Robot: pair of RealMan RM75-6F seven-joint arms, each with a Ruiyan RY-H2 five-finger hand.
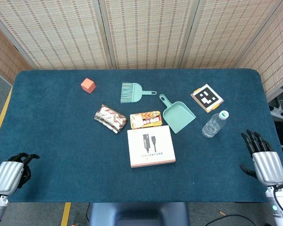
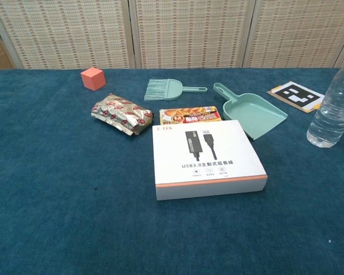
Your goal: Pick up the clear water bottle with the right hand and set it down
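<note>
The right hand (image 1: 264, 157) rests empty with fingers spread at the table's (image 1: 52, 141) near right edge, near the upright clear water bottle (image 1: 214, 124), while the left hand (image 1: 12, 170) lies curled, holding nothing.

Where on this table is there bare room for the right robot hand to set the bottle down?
Bare cloth lies between the water bottle, the white box and the right robot hand along the near edge. The whole left side below the orange cube is free too. It is crowded mid-table around the dustpan, brush and snack packs.
</note>
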